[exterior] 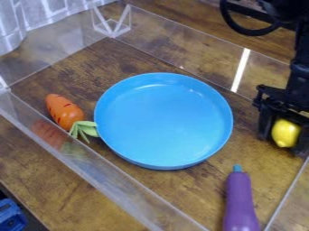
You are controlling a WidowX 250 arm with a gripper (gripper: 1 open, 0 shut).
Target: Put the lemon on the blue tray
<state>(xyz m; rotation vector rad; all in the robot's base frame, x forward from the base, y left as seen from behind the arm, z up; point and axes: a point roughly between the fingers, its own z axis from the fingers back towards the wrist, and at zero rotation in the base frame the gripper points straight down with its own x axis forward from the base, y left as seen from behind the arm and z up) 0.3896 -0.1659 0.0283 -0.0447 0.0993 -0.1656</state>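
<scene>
The lemon (285, 133) is a small yellow oval at the right edge, sitting between the black fingers of my gripper (285, 135), which is shut on it. The arm comes down from the upper right. The blue tray (163, 120), a big round shallow dish, lies in the middle of the wooden table, just left of the gripper. The lemon is off the tray's right rim, outside the dish. I cannot tell whether the lemon touches the table.
An orange carrot (63, 111) with green leaves lies left of the tray. A purple eggplant (241, 203) lies at the front right, below the gripper. Clear plastic walls (36, 68) fence the table on the left, back and front.
</scene>
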